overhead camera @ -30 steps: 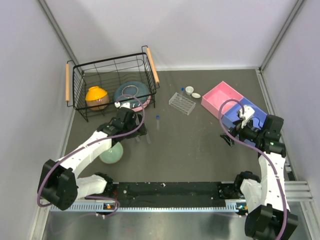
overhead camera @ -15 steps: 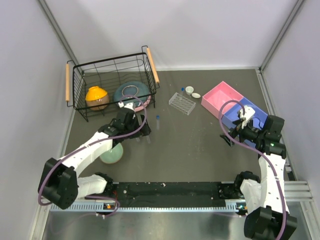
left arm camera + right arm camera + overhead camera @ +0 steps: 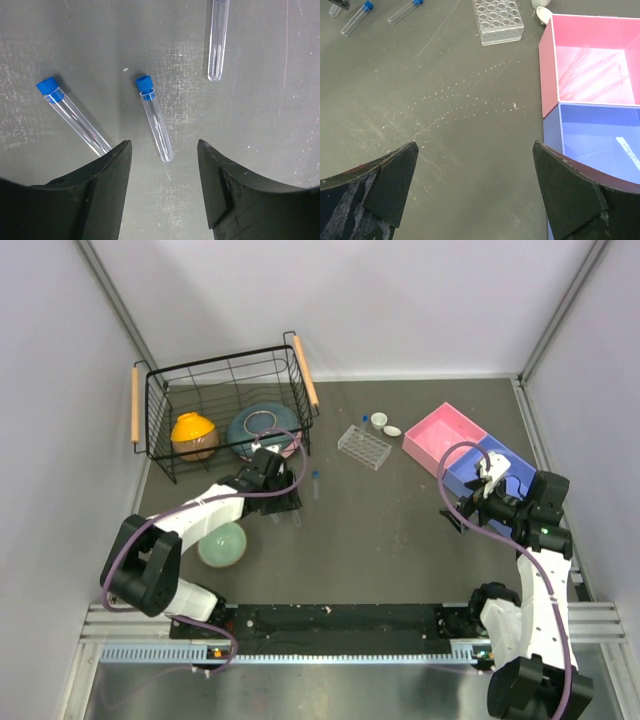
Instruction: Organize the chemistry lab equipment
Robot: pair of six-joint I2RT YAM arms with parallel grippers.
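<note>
Left pincer (image 3: 163, 150) has slid right and outward over the last second. It is now just over half open, closing and empty, with the round end of a small clear tube with a blue cap (image 3: 153, 117) framed between its fingers. The tube lies flat on the grey table (image 3: 260, 150). A second capped tube (image 3: 75, 117) lies to its left, and a third tube (image 3: 218, 42) lies beyond. I judge a pickup is lined up. Right pincer (image 3: 475, 150) hangs open and idle. Farther off, the clear rectangular tube rack (image 3: 498, 20) holds one capped tube, and the pink tray (image 3: 549, 65) is empty.
</note>
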